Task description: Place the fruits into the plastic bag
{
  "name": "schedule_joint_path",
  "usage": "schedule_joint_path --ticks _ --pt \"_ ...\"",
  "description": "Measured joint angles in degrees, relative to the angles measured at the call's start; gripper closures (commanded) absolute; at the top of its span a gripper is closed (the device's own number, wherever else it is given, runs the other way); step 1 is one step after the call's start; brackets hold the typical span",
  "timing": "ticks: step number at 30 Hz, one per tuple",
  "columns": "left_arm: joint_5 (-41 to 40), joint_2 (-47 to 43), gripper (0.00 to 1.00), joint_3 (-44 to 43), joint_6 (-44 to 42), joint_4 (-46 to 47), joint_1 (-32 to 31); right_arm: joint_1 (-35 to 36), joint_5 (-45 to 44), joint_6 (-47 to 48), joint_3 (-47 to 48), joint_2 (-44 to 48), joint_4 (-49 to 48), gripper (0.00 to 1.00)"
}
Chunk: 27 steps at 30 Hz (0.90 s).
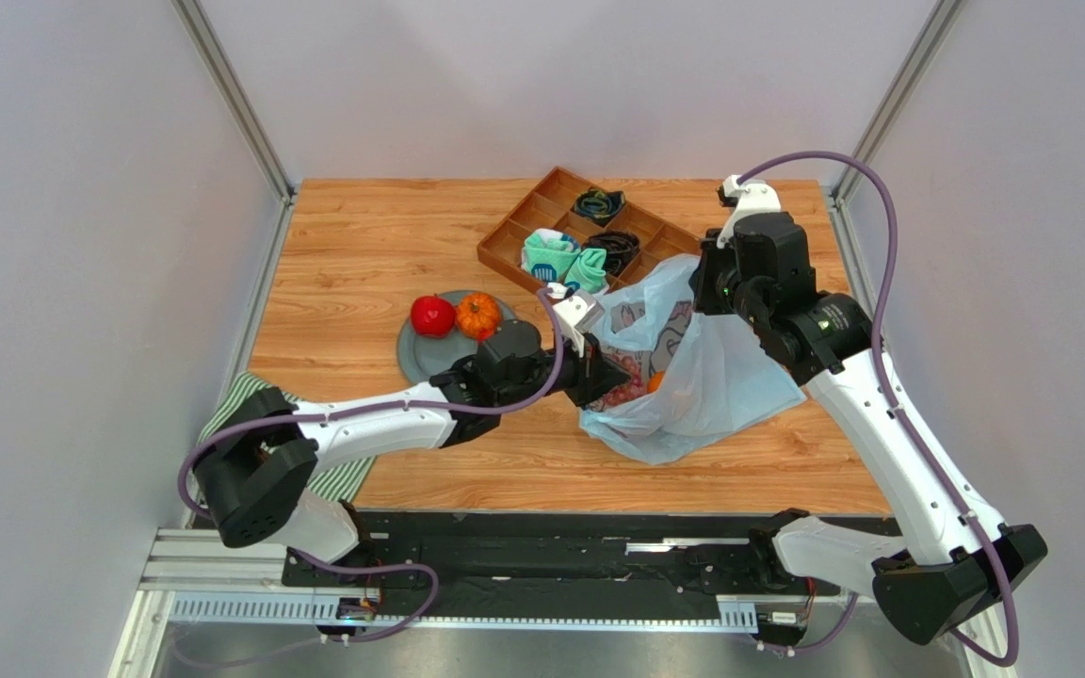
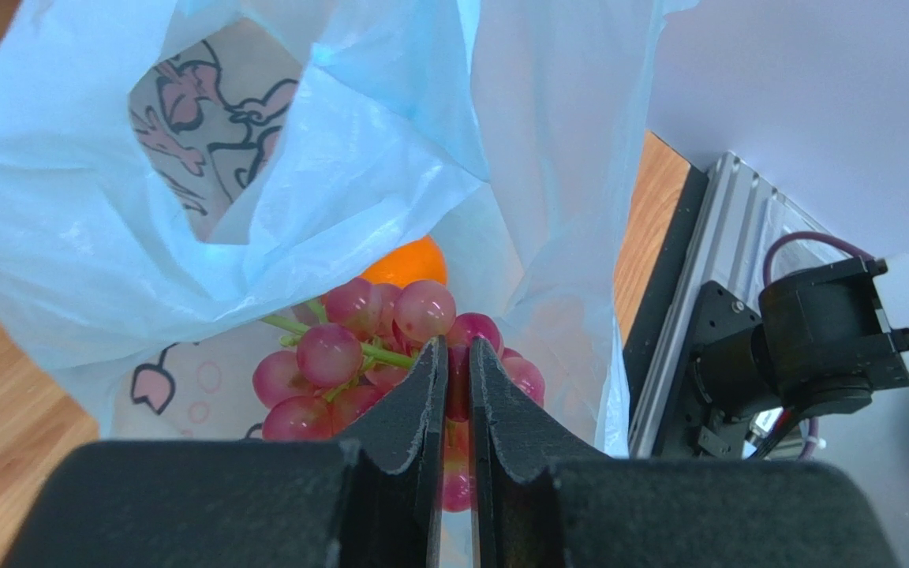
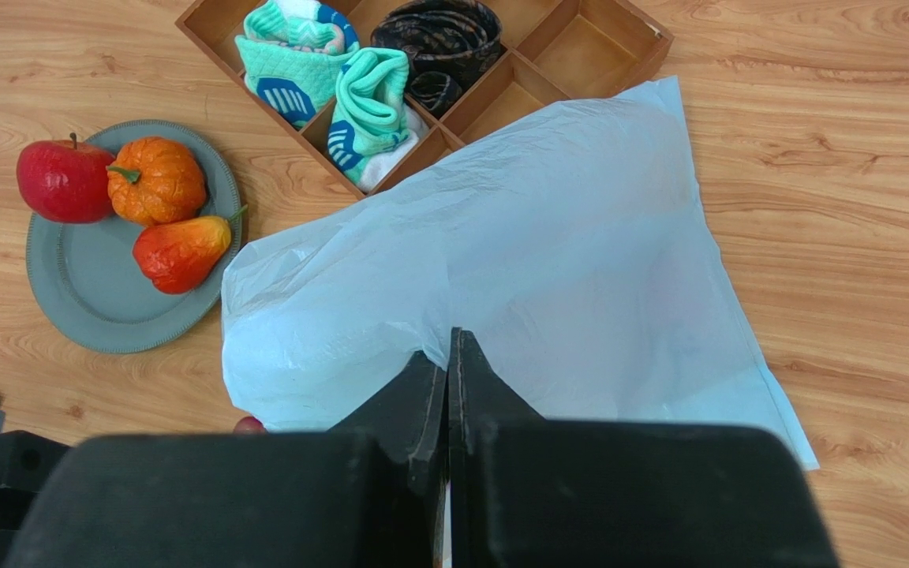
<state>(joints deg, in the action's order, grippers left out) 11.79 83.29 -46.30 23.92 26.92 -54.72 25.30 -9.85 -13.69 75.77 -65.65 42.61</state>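
So, bag [image 1: 711, 382]: thin, translucent light-blue film, crinkled, printed with pink and dark lines. It sits on the table [image 1: 364, 254] right of centre, its top held up and its mouth turned to the left arm.
In the bag: grapes [image 2: 335, 355] at the mouth, with an orange [image 2: 406, 263] deeper behind them.
Grapes: glossy, round, pinkish-red, on green stems.
Left gripper [image 2: 453, 349]: at the bag's mouth, with only a narrow slit between its fingers, pinching the grapes.
Right gripper [image 3: 447, 355]: fingers pressed together on the bag's upper film, holding it up.
Plate [image 3: 92, 302]: round, grey and matte, near the bag on its left.
On the plate: a smooth red apple [image 3: 62, 180], an orange, pumpkin-like ribbed fruit [image 3: 157, 180], and a pear-shaped red-orange fruit [image 3: 181, 252]. Each touches the next.
Tray [image 3: 590, 53]: wooden, split into compartments, behind the bag.
In the tray: teal cloth [image 3: 364, 107] in the near compartments, and a dark coiled item [image 3: 442, 42] in another.
Table: wood-grain surface.
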Motion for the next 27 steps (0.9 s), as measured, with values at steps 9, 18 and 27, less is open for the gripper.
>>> schedule_joint_path --ticks 9,18,27 --pt "4.92 5.99 1.0 -5.31 0.07 0.39 -0.31 0.0 0.37 0.0 0.0 -0.55 0.0 1.0" --pt "4.98 14.12 1.0 -17.27 -2.27 -1.81 -0.42 0.0 0.59 -0.02 0.0 -0.61 0.0 1.0" --pt "-2.69 19.41 1.0 -24.0 -5.92 -3.1 -0.42 0.0 0.59 -0.02 0.0 -0.61 0.0 1.0"
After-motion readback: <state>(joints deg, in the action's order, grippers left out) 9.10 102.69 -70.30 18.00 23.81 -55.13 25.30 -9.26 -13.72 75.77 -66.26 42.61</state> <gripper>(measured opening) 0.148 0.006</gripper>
